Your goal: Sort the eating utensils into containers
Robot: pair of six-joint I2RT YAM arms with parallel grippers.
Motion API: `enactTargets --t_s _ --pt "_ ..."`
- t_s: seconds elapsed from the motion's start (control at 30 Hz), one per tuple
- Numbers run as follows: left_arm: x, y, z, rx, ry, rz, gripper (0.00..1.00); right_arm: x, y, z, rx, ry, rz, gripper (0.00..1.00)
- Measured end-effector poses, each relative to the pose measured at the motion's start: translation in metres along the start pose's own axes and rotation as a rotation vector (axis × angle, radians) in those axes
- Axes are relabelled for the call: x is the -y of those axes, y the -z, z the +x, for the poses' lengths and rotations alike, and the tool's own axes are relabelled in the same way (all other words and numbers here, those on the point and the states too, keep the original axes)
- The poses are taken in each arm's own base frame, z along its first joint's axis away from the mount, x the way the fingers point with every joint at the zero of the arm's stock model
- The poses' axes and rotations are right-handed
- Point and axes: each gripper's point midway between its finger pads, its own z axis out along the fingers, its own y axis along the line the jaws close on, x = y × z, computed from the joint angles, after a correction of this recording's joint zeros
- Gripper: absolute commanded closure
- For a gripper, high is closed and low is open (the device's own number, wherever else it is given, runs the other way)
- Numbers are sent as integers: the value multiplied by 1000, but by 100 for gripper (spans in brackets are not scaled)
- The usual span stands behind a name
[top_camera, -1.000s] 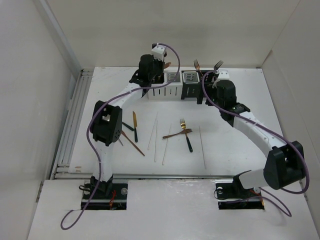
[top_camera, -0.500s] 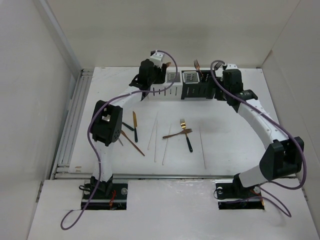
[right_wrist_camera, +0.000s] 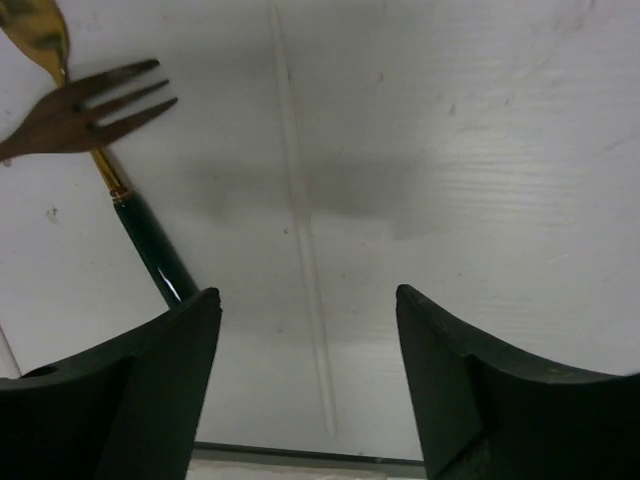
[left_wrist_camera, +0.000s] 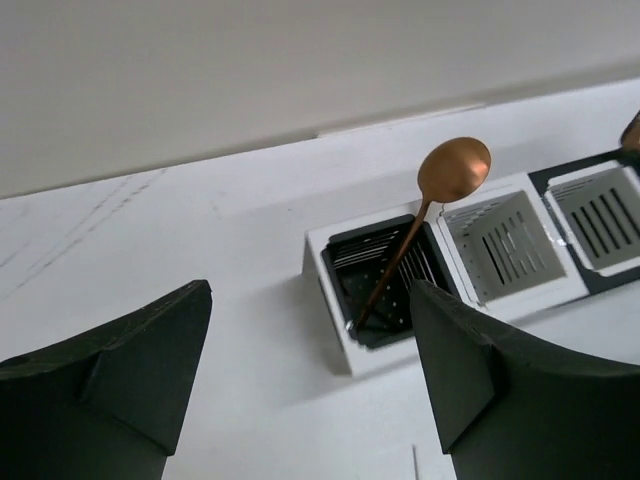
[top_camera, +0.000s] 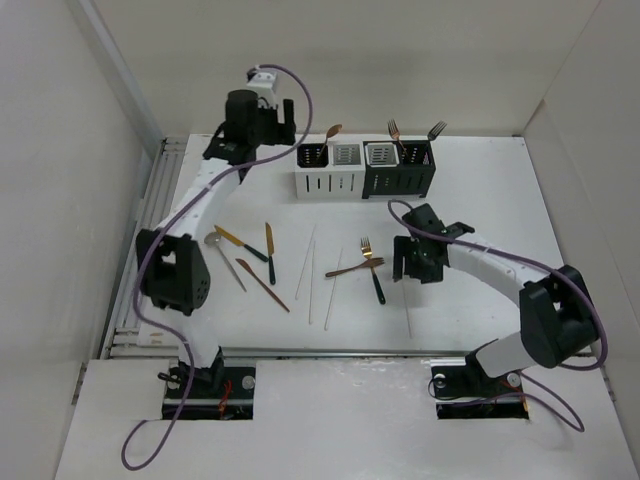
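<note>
White desk [top_camera: 480,200] — copper spoon [left_wrist_camera: 455,170] and two forks [top_camera: 393,128] binned, rest loose; left pincer [left_wrist_camera: 310,330] released, right pincer [right_wrist_camera: 308,330] closing over chopstick [right_wrist_camera: 300,200].

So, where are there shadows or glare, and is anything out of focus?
Right wrist view: a soft grey shadow crosses the white chopstick; the copper fork is sharp. Left wrist view: mild shine on the copper spoon, the near dark fingers slightly soft. Top view: even light, faint shadows.
</note>
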Motion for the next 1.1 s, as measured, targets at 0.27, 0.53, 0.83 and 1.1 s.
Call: enactTargets --t_s 0.27,0.53,0.83,1.1 --pt "-29 138 -35 84 115 -65 22 4 -28 34 -110 -84 56 51" --pt "-54 172 47 -57 213 -138 22 -19 -32 29 -132 20 94 100" --pt "-61 210 63 -40 204 -187 22 -15 -25 28 -92 40 116 100" --pt "-32 203 116 -195 142 -60 32 -51 87 -90 394 72 5 100"
